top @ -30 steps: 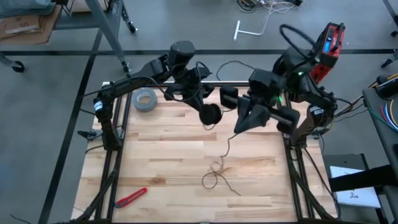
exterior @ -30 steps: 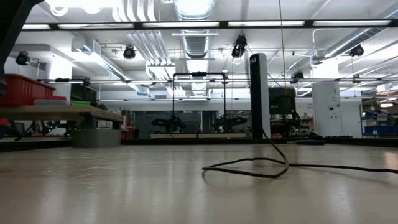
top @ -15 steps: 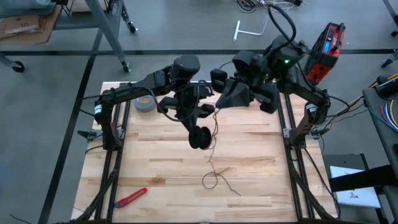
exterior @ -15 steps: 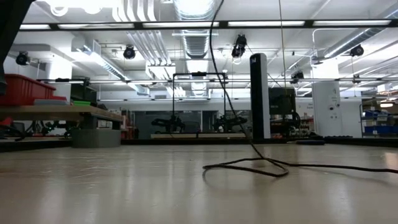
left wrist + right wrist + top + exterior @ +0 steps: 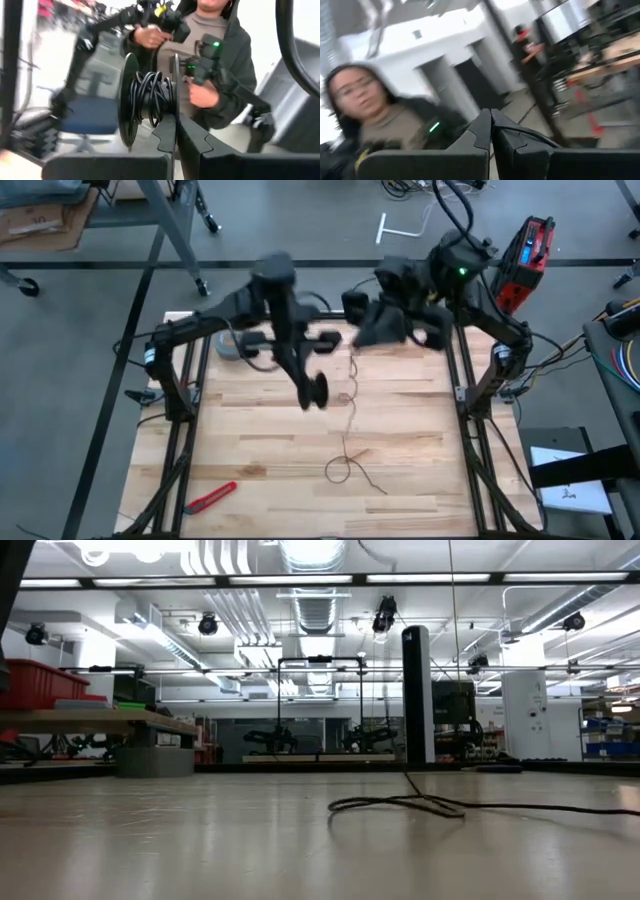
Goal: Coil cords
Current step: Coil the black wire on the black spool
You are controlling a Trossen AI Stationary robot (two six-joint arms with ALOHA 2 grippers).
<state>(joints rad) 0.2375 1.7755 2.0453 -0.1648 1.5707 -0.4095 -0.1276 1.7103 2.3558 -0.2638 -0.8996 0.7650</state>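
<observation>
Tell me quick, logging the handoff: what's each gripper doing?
Left gripper: shut on the reel.
Right gripper: shut on the thin cord.

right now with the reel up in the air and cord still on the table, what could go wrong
The loose end of the cord lies in a small tangle on the table; pulling could tighten it into a knot. The left gripper clamps only one flange of the reel, so the reel might twist or slip. The right gripper pinches the thin cord, which could slide out and go slack.
</observation>
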